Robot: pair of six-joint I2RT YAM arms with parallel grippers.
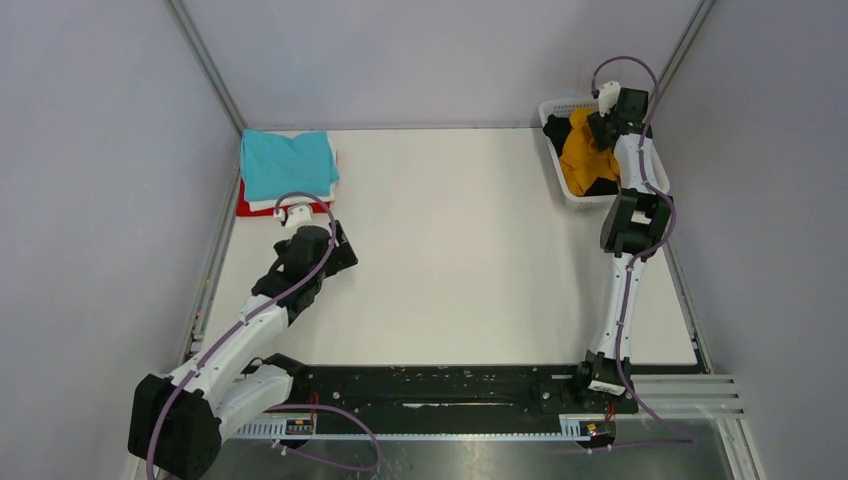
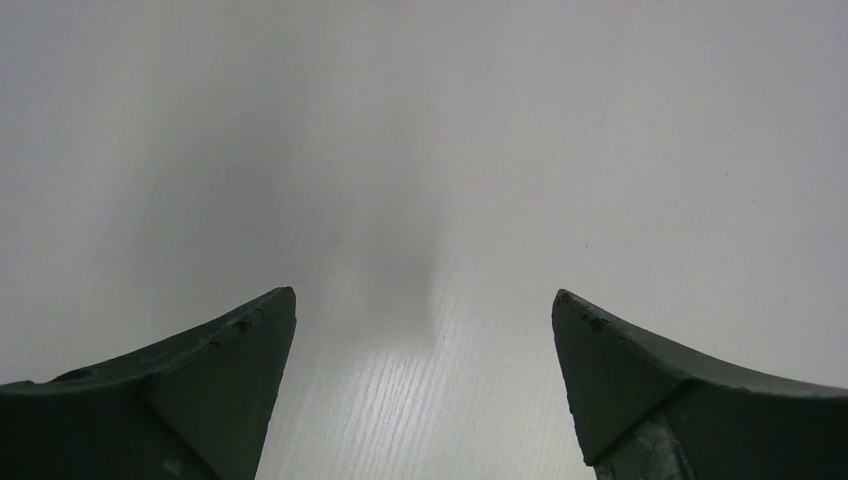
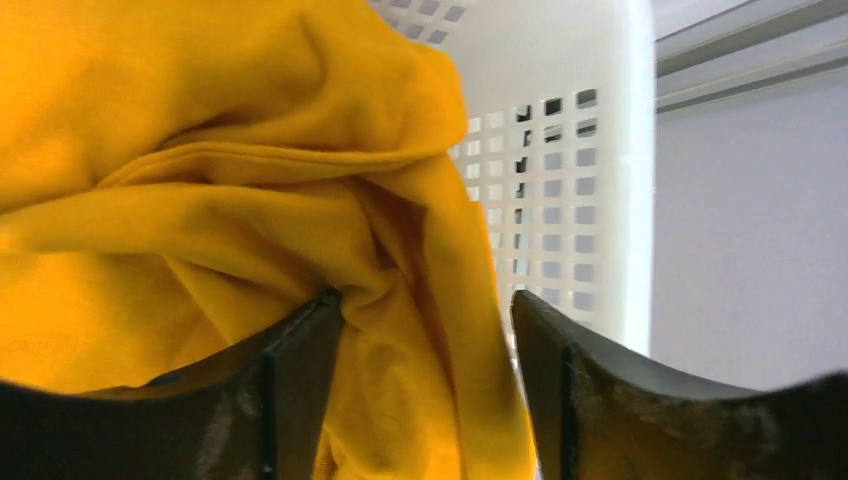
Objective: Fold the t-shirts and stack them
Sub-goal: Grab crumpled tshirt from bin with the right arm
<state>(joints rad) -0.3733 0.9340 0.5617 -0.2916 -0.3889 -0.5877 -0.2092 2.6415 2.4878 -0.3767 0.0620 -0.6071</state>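
Step in hand: picking the next shirt out of the basket (image 3: 560, 150). Your right gripper (image 3: 428, 300) is down inside it, jaws apart and straddling a ridge of the mustard-orange t-shirt (image 3: 200, 150). One jaw touches cloth and a gap shows at the other, so it reads as not pinched yet.

Next, I'd say: close on that ridge, lift clear of the rim, carry to the table (image 1: 470, 250).

The shirt is crumpled in thick soft folds, lying over the black t-shirt (image 1: 556, 130).

Left gripper (image 2: 425, 300) is spread wide over bare table and holds nothing, near the folded stack topped by the teal t-shirt (image 1: 287, 162).
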